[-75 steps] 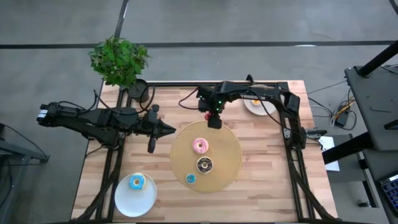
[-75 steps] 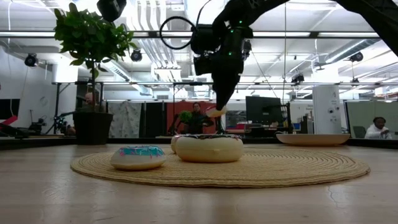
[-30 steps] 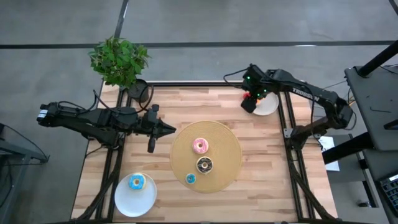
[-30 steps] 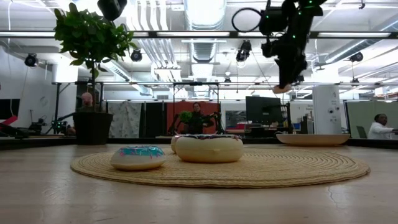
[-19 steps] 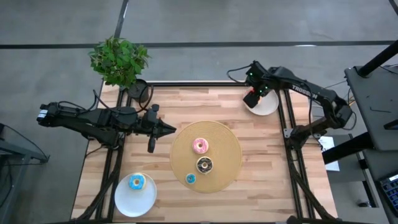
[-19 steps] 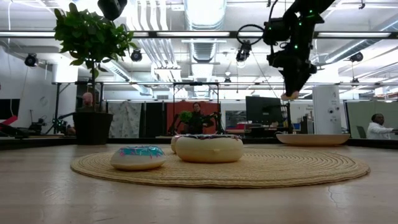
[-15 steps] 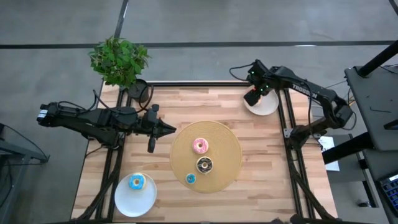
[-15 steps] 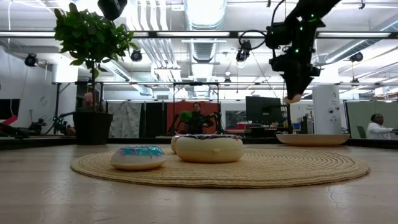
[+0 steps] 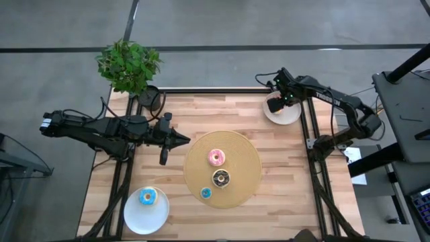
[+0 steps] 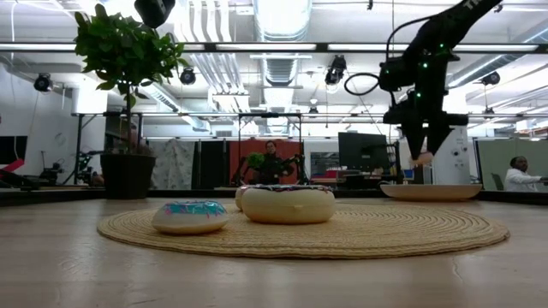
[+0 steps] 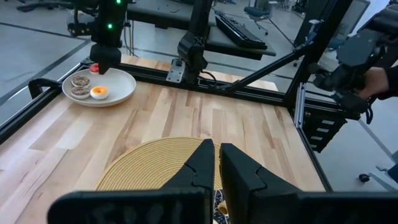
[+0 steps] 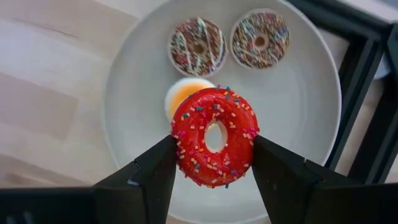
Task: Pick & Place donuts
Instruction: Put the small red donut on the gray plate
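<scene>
While the right gripper (image 12: 214,163) held the red donut (image 12: 214,137) above the white plate (image 12: 298,162), lowering it onto bare plate before spreading its jaws seemed wise; left gripper (image 11: 216,163) waited, jaws closed.

Eight donuts out there: three on the one woven mat (image 9: 242,176), one light blue (image 9: 147,197) on the near-left plate (image 9: 133,217), three on the far-right plate (image 12: 311,130), one red (image 12: 215,137) held above it. Two white plates, one potted plant (image 9: 129,66).
</scene>
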Controlling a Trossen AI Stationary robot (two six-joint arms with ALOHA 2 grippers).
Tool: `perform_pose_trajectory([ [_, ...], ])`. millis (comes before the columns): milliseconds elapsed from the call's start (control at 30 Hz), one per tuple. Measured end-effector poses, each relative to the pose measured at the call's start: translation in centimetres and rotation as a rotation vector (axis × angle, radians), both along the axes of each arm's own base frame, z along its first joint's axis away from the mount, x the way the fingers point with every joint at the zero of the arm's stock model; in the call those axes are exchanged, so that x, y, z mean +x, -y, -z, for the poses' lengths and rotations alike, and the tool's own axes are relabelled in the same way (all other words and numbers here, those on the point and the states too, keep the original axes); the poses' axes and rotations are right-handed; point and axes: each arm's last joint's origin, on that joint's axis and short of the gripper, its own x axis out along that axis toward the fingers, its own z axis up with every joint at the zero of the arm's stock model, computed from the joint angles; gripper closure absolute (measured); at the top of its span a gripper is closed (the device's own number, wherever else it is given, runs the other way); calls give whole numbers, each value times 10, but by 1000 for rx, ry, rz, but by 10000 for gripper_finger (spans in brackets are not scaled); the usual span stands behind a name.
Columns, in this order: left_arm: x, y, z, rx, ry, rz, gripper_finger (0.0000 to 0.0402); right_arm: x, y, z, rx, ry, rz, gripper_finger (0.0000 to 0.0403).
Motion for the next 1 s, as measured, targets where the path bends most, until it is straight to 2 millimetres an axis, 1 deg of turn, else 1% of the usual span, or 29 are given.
perform_pose_trajectory([
  [267,0,0,0,0,0,0,401,-6,2,11,-5,4,38,216],
  [367,0,0,0,0,0,0,401,-9,3,14,-26,-22,55,215],
  [533,0,0,0,0,0,1,401,-12,5,14,-58,-67,74,215],
  [1000,0,0,0,0,0,0,401,-12,4,19,-71,-67,87,214],
])
